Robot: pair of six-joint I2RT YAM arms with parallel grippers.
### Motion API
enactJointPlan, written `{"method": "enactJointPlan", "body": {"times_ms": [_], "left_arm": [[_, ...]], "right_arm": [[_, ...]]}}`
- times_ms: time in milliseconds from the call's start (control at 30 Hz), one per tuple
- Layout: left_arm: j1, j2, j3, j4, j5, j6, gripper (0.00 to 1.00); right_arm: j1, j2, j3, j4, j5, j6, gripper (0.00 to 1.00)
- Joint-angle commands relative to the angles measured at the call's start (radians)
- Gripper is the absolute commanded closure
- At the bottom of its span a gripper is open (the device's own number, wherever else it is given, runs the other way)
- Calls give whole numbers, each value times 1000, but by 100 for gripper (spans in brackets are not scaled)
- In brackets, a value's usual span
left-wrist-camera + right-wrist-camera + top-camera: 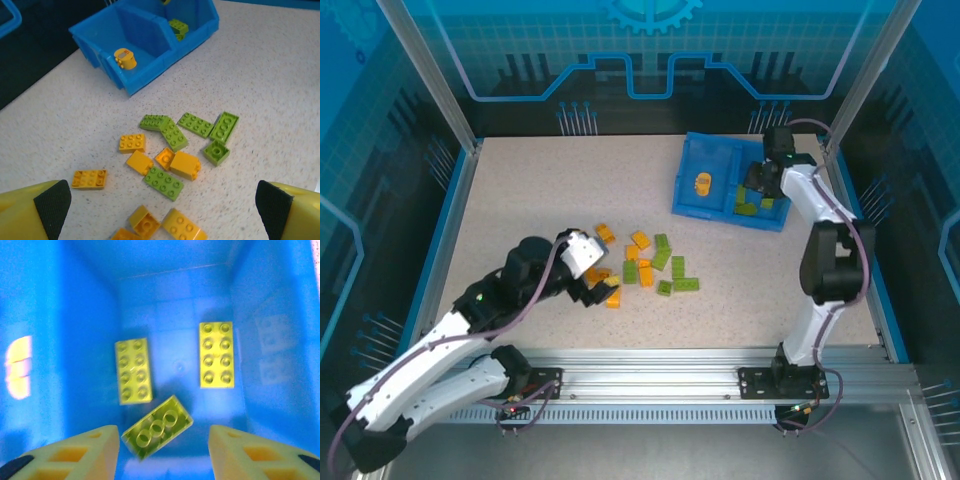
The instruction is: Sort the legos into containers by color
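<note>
Legos (645, 268) lie scattered on the surface (520, 200) near the blue tray (692, 195), below the wide-open left tool (162, 205), while three green ones (134, 370) rest inside the tray under the right tool (165, 450), parted and empty.

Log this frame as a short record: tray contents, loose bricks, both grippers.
tray: bright-blue two-compartment plastic tray, far right of speckled table
left compartment: one orange plastic brick
right compartment: three olive-green plastic bricks, one tilted
loose bricks: orange and green mixed, mid-table
left gripper: open, above loose pile
right gripper: open, over right compartment, touching no brick
</note>
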Motion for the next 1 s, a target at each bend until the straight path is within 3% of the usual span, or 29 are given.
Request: {"method": "enactJointPlan", "body": {"times_ms": [0,133,233,267,467,600,733,967], "left_arm": [[8,107,94,-3,-41,-293,1],[6,314,190,-63,-137,-595,1],[9,484,283,-187,-314,-911,6],[14,541,319,-228,-321,-984,8],[39,777,450,-268,-338,-1122,6],[127,866,471,-237,-306,-1221,6],[198,970,504,-188,-257,-1238,8],[266,1146,614,-175,-180,-1180,19]], "right_arm": [[17,-202,-82,-35,-180,10,45],[102,-425,-216,-43,-354,-19,38],[212,-552,-275,-98,-388,-47,29],[254,-588,-291,-121,-387,-49,26],[470,-721,-395,-149,-483,-32,15],[568,-771,-432,-145,-476,7,5],[622,-780,-434,-141,-452,14,1],[648,-765,-420,-158,-392,15,0]]}}
